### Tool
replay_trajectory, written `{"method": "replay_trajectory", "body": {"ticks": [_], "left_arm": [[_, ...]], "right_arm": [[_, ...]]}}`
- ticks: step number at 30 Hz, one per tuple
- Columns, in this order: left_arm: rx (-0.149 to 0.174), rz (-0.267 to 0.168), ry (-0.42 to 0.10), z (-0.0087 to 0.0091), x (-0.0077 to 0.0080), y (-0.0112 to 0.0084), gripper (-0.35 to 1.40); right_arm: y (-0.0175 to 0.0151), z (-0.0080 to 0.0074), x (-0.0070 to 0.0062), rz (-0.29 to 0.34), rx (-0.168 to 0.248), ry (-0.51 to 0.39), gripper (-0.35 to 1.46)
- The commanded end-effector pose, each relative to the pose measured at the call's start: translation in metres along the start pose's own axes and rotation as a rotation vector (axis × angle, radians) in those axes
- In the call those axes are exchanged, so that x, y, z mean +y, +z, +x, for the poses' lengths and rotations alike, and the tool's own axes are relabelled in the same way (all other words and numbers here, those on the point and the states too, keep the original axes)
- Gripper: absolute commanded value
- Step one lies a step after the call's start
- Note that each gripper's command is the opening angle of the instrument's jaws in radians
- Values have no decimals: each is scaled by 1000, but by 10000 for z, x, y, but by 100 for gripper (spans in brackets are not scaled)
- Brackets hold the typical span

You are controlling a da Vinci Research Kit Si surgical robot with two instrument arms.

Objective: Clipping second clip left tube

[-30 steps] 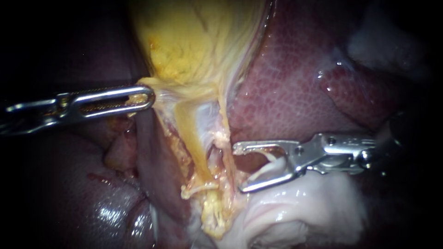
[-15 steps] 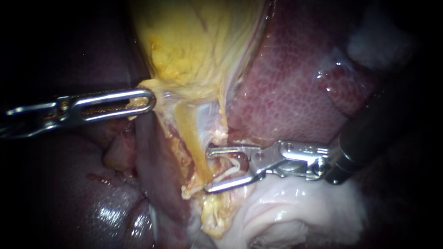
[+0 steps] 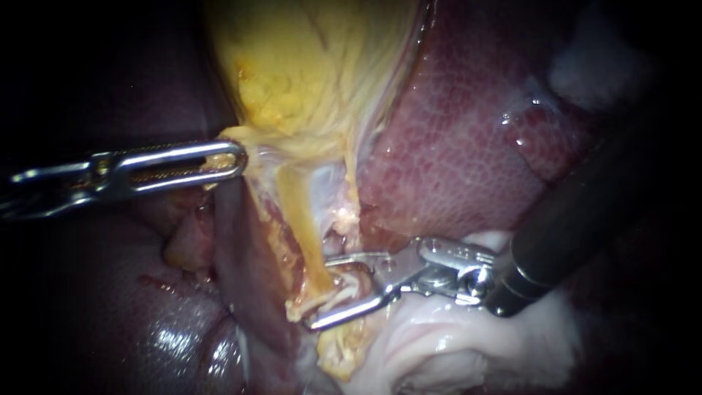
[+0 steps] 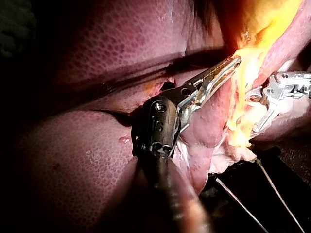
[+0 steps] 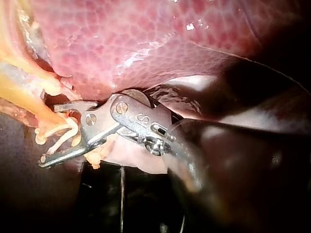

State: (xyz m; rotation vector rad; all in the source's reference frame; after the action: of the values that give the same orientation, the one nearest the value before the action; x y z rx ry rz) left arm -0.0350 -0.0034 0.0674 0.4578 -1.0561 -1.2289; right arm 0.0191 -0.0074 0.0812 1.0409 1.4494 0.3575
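The yellow gallbladder (image 3: pixel 307 66) hangs at the top, and my left instrument (image 3: pixel 235 158) is shut on its lower edge, holding it to the left. From there the yellow left tube (image 3: pixel 301 216) runs down. My right instrument (image 3: pixel 319 291) comes in from the right, its jaws open with the tube's lower end between them. A white clip (image 3: pixel 352 282) lies inside those jaws. In the right wrist view the right instrument (image 5: pixel 51 136) stands open around pale strands below the tube (image 5: pixel 24 92). The left wrist view shows the left instrument (image 4: pixel 228 67) shut on yellow tissue.
The liver (image 3: pixel 453 139) fills the upper right, and a darker lobe (image 3: pixel 110 292) lies at the lower left. Pale white tissue (image 3: pixel 453 344) sits under the right instrument's shaft (image 3: pixel 578 219). A thinner pale tube (image 3: pixel 349 205) runs just right of the yellow one.
My right instrument has moved left and slightly down, so its open jaws now reach around the tube. The left instrument and the gallbladder have stayed in place.
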Motion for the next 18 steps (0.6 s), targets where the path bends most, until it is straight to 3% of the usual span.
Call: {"method": "replay_trajectory", "body": {"ticks": [1, 8, 15, 16, 18], "left_arm": [[1, 2, -1, 0, 2, 1, -35], [0, 1, 0, 1, 4, 2, -35], [0, 1, 0, 1, 4, 2, -35], [0, 1, 0, 1, 4, 2, -35], [0, 1, 0, 1, 4, 2, -35]], "right_arm": [[3, 1, 0, 13, 7, 1, 60], [25, -5, 8, 38, 5, 9, 59], [27, -13, 14, 19, 9, 5, 55], [25, -13, 15, 6, 1, 6, 50], [18, -14, 16, 19, -38, 9, 14]]}}
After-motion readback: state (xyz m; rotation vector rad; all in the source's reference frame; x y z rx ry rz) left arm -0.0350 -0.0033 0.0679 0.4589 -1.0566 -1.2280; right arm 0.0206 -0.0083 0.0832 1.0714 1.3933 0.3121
